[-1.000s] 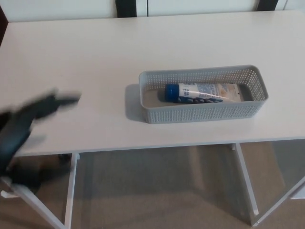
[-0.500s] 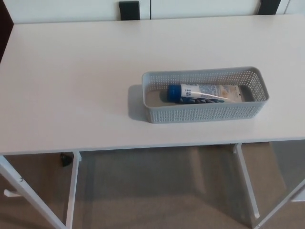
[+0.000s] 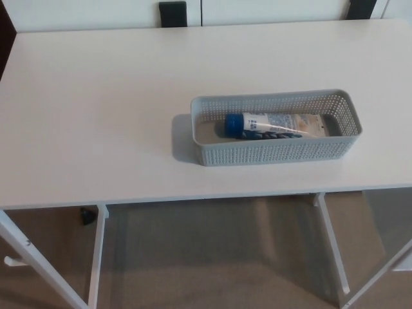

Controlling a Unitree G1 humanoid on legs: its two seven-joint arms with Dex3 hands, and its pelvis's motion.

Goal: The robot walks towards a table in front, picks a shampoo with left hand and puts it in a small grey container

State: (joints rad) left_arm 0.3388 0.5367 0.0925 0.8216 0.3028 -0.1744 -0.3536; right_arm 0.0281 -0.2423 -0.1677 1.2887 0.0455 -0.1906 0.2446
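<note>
A shampoo tube (image 3: 273, 124) with a blue cap and a white printed body lies on its side inside the small grey perforated container (image 3: 277, 149). Its cap points to the picture's left. The container stands on the white table (image 3: 96, 109), right of the middle and near the front edge. Neither of my hands shows in the head view.
The table's white legs (image 3: 98, 254) and a brown floor (image 3: 212, 257) show below its front edge. A small dark object (image 3: 88, 215) lies on the floor under the left side. Dark posts (image 3: 172, 11) stand against the pale wall behind the table.
My left hand, blurred at the lower left one second ago, has gone out of the picture. The shampoo tube and container have stayed in place.
</note>
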